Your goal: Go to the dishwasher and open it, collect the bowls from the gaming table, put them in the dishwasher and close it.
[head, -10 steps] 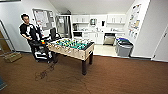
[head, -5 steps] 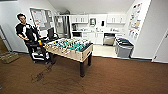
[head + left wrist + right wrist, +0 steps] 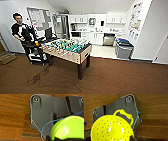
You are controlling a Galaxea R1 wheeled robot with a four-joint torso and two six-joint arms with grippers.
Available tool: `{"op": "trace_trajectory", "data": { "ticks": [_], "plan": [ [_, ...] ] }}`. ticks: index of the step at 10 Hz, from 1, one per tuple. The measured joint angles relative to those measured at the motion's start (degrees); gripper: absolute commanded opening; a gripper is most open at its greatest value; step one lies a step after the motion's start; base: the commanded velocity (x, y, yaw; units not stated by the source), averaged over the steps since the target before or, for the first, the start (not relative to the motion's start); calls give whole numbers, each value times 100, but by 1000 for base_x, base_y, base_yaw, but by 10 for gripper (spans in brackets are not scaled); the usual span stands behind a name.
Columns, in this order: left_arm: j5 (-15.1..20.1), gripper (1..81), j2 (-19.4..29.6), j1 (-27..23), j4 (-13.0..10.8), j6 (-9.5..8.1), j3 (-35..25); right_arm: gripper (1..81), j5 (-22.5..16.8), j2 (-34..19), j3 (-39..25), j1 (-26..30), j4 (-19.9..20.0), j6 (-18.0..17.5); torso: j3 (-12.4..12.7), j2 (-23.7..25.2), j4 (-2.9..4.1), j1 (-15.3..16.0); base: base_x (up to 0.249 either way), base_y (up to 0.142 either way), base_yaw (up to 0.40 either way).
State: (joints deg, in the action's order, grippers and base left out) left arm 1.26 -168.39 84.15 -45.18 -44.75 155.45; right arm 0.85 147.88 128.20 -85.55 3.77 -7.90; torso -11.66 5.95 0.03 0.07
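Kitchen-lounge, brown carpet (image 3: 120, 77); I drive toward dishwasher (image 3: 109, 39), steel front, right of centre at far white cabinets. Foosball table (image 3: 67, 48) mid-frame, person (image 3: 21, 31) upper left. Green bowl (image 3: 70, 127) at left pincer, yellow perforated bowl (image 3: 112, 128) with loop handle at right pincer; can't tell either grip. I judge both light, stiff plastic, slick: best taken at rim.
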Motion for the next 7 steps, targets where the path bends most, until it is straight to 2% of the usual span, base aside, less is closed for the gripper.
{"op": "trace_trajectory", "data": {
  "ticks": [7],
  "plan": [
    [0, 10, 0, 18, 0, 0, 11, 10, -15, 30, -5, -6, -2, 0, 2, 0, 0, -5, 162, -114, 0]
  ]
}}
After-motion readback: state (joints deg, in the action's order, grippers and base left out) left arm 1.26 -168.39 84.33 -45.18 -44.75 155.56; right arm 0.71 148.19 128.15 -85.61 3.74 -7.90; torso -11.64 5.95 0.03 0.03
